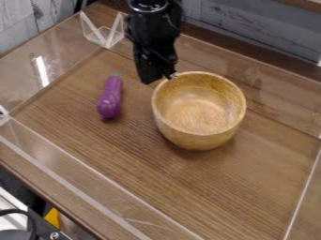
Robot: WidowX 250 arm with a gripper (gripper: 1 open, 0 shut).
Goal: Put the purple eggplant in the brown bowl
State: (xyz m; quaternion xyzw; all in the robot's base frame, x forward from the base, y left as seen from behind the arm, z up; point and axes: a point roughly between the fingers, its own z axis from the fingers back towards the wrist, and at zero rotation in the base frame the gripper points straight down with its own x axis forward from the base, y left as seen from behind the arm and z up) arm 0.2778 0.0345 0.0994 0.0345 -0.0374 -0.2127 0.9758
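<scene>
Hovering empty at the brown bowl (200, 111) rim!
End effector (153, 77) pinched together; purple eggplant (112, 97) lies on the worktop (150, 178).

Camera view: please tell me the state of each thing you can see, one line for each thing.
purple eggplant: lying flat on the table, left of the bowl, not held.
brown bowl: upright, empty, resting on the table.
gripper: fingers shut, holding nothing, pointing down, by the bowl's left rim.
wooden table: bears the eggplant and the bowl.
</scene>
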